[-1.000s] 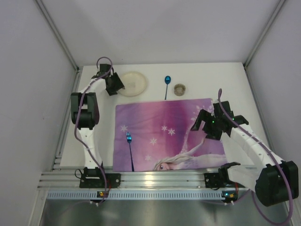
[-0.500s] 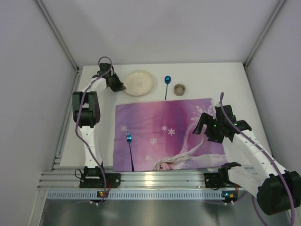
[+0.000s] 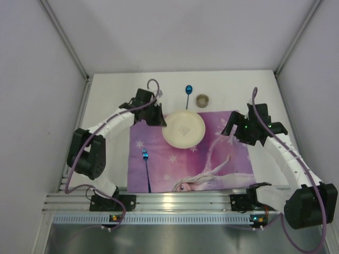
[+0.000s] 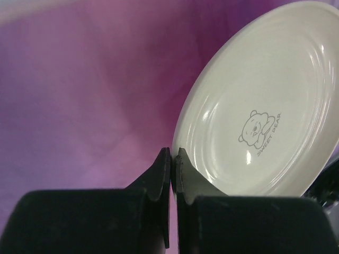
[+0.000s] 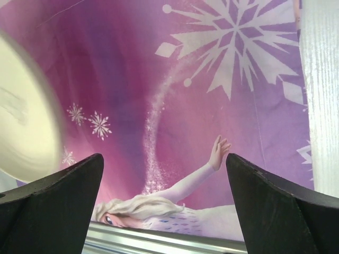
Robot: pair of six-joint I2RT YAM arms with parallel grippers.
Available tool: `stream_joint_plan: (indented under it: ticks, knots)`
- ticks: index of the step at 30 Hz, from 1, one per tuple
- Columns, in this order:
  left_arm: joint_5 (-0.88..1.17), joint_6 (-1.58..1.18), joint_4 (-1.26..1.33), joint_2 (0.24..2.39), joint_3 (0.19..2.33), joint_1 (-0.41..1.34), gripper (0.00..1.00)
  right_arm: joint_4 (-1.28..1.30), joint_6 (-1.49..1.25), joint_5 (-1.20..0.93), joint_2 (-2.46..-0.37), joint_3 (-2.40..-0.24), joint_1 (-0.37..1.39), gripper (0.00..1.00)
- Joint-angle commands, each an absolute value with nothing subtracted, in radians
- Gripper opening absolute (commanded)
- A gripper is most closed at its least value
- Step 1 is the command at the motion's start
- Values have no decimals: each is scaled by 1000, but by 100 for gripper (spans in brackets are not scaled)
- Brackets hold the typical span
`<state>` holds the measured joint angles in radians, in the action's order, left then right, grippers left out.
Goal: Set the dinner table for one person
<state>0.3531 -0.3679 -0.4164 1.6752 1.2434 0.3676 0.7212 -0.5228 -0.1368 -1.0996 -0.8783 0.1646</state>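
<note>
Plate point(image 4: 259, 132): right rim cut off by the left wrist view's edge; lower rim hidden behind the left tool point(image 4: 172, 159).
Same plate, right wrist view: blurred, cut by the left edge.
Placemat point(image 3: 159, 143): far middle hidden under the plate, far right corner under the right arm.
Right tool point(image 5: 164, 164): fingers point(image 5: 53, 206) cut off at the bottom edge.
Small round item point(image 3: 202, 100): too small to identify.
Desk point(image 5: 320, 95): wide white areas show around the placemat.

"SWEET BEAR" on plate point(image 4: 259, 132)

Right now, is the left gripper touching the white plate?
Touching. The left wrist view shows it: the left gripper has its fingertips pinched on the near rim of the white plate, with no gap at the rim.
</note>
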Motion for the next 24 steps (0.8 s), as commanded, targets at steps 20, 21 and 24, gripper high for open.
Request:
stream_joint_plan:
  ticks: [20, 21, 24]
  knots:
    - [48, -285, -523, 1822, 1429, 551, 99, 718, -488, -187, -940, -730, 38, 100]
    - [14, -272, -541, 1865, 1566, 552, 99, 716, -494, -192, -943, -729, 38, 100]
    - [-110, -227, -661, 2093, 1903, 552, 94, 709, -514, -207, -943, -724, 40, 100]
